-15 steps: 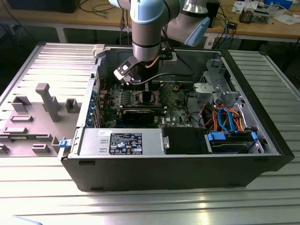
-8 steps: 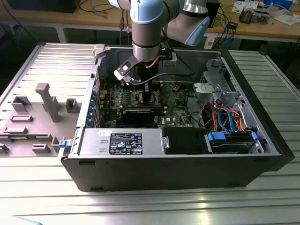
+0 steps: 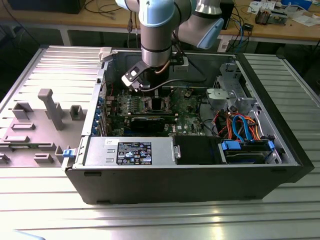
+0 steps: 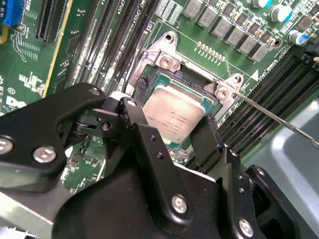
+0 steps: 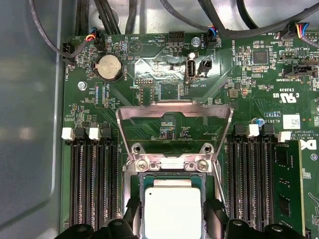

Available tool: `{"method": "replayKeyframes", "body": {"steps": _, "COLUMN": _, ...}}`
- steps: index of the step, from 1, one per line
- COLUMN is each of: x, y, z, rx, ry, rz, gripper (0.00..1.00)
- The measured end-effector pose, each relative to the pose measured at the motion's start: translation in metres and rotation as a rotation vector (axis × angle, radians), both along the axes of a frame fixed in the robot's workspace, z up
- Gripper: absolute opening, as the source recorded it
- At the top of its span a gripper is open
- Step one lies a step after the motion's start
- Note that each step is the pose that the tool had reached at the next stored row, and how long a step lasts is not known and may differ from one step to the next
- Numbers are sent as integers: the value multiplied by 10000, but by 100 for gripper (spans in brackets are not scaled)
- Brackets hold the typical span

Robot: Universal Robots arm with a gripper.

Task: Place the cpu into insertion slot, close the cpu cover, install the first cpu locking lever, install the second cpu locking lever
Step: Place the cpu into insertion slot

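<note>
The cpu [image 5: 173,211], a flat silver-grey square, sits squarely over the insertion slot [image 5: 172,180] on the green board. My gripper [image 5: 173,214] has one black finger [image 5: 133,214] beside each of two opposite cpu edges. In the second wrist view the cpu [image 4: 174,114] lies within the slot's shiny rim [image 4: 167,59], with my gripper [image 4: 168,122] part open around it. The cpu cover [image 5: 174,110] is swung open and lies back behind the slot. A thin locking lever [image 4: 274,117] stands raised beside the slot. In the exterior view my gripper [image 3: 149,96] reaches down into the open computer case.
Long memory slots [image 5: 92,184] flank the socket on both sides. A long black card [image 3: 150,121] lies across the board in front of the arm. A power supply [image 3: 130,151], cable bundles [image 3: 240,125] and the case walls [image 3: 280,110] hem in the board.
</note>
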State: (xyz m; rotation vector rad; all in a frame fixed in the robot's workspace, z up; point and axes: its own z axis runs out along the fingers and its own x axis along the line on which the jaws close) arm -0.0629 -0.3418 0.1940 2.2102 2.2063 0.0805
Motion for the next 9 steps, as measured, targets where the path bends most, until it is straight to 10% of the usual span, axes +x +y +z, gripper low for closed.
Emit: {"method": "replayKeyframes", "body": {"steps": 9, "x": 17, "y": 0, "z": 200, "rx": -1, "ry": 100, "rz": -5, "gripper": 62}}
